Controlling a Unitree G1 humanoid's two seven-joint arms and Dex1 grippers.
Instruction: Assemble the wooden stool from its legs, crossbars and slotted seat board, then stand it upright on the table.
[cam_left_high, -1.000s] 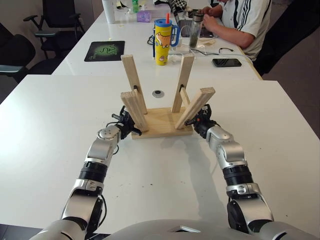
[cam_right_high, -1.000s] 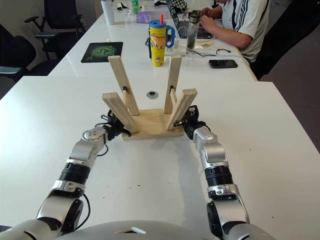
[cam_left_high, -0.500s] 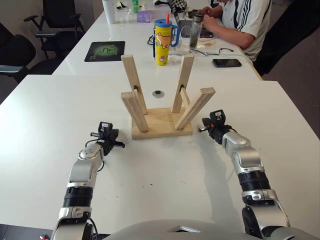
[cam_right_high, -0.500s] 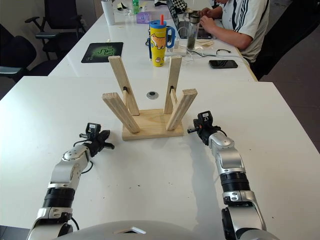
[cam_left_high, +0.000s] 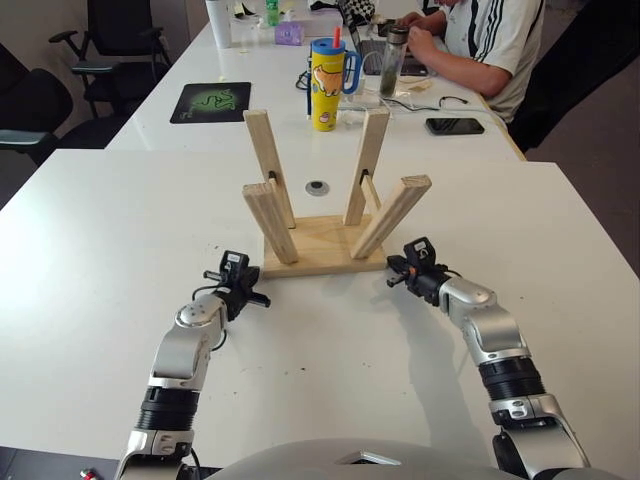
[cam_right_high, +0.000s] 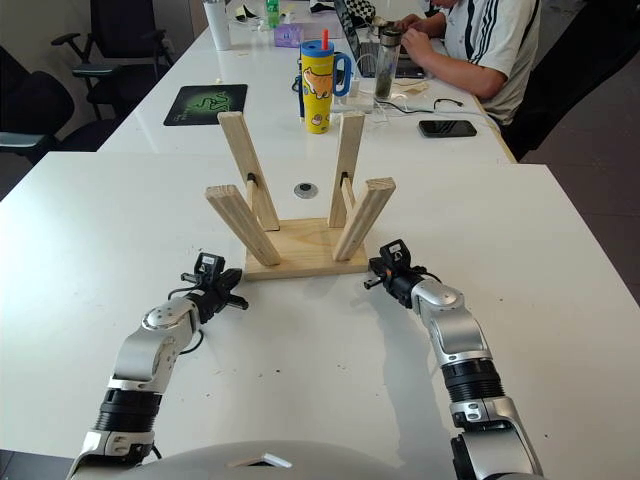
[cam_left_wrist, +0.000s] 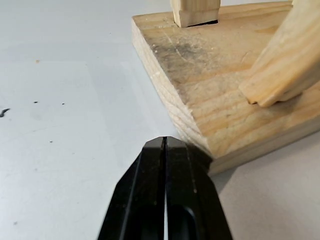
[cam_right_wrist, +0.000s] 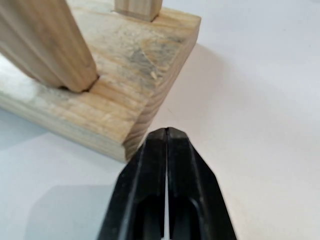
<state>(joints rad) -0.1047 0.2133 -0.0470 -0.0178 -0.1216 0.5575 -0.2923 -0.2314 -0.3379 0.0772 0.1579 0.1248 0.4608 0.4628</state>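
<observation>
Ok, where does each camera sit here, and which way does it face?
Left eye view: on the head, facing forward and down at the upturned stool on the table; both arms show.
Right eye view: head's other eye, same scene, both arms.
Left wrist view: left wrist, looking along shut left fingers at a seat board corner.
Right wrist view: right wrist, along shut right fingers at another corner.
Shared: all see the seat board.

The stool (cam_left_high: 325, 248) sat seat-down on the worktop (cam_left_high: 100, 250), 4 legs (cam_left_high: 266, 160) up, left claw (cam_left_high: 256, 297) and right claw (cam_left_high: 393, 277) beside its near corners.
</observation>
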